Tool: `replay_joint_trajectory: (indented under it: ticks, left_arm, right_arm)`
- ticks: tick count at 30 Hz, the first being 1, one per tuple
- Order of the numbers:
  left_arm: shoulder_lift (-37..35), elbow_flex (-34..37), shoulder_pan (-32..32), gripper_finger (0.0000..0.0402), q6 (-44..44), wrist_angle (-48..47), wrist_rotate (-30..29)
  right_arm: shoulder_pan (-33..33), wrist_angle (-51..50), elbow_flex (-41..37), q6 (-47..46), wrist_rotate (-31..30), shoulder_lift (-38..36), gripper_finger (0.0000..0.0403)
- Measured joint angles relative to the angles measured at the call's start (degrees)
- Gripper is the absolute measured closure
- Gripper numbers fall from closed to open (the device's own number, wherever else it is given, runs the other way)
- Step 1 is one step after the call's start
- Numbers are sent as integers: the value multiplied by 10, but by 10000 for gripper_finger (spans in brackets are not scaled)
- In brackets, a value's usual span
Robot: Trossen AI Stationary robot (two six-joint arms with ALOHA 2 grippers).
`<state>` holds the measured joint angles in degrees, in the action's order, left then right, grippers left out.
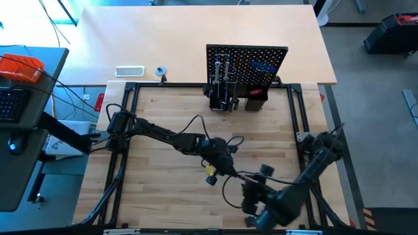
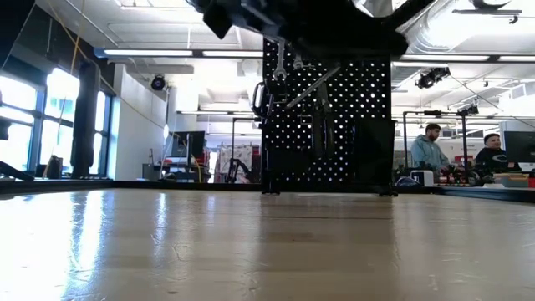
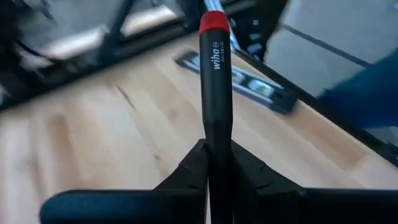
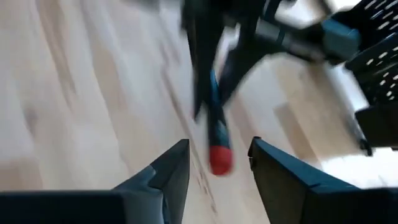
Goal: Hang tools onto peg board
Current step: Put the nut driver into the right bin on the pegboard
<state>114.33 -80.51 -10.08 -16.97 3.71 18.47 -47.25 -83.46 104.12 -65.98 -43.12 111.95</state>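
A screwdriver (image 3: pixel 215 74) with a black handle and a red end cap is held by my left gripper (image 1: pixel 225 163), which is shut on it over the middle of the table. My right gripper (image 4: pixel 217 152) is open near the front of the table (image 1: pixel 256 196). Its fingers stand on either side of the red cap (image 4: pixel 219 159) without touching it. The peg board (image 1: pixel 247 65) stands upright at the far edge, with silver tools (image 1: pixel 223 70) and a blue-handled key (image 1: pixel 263 66) hanging on it and holder boxes (image 1: pixel 255 102) at its base. My left gripper pinches the screwdriver's black handle (image 3: pixel 217 134) between its two fingers, at the part away from the red cap. The handle runs along the fingers and sticks out forward past their tips, cap end foremost. The screwdriver is lifted clear of the table.
A long dark flat tool (image 3: pixel 249 84) lies on the wood beside the black frame rail. A white tray (image 1: pixel 129 70) sits beyond the far left rail. Two people (image 2: pixel 430 150) sit in the room behind the table.
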Motion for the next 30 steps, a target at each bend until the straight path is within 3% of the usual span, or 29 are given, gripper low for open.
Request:
replay_joint_trajectory:
  ticks: [6, 10, 22, 30]
  left_arm:
    - [-2, 0, 7, 383, -21, 87, -2]
    - [-2, 1, 8, 383, -33, 144, -2]
    - [0, 3, 12, 383, -47, 260, 52]
    - [-1, 3, 17, 383, -46, 289, 67]
  right_arm:
    - [-62, -31, 1, -137, -143, -23, 235]
    - [-84, -45, 1, -187, -205, -23, 234]
    - [-88, -54, 2, -193, -308, -26, 234]
    - [-84, -65, 2, -183, -337, -28, 234]
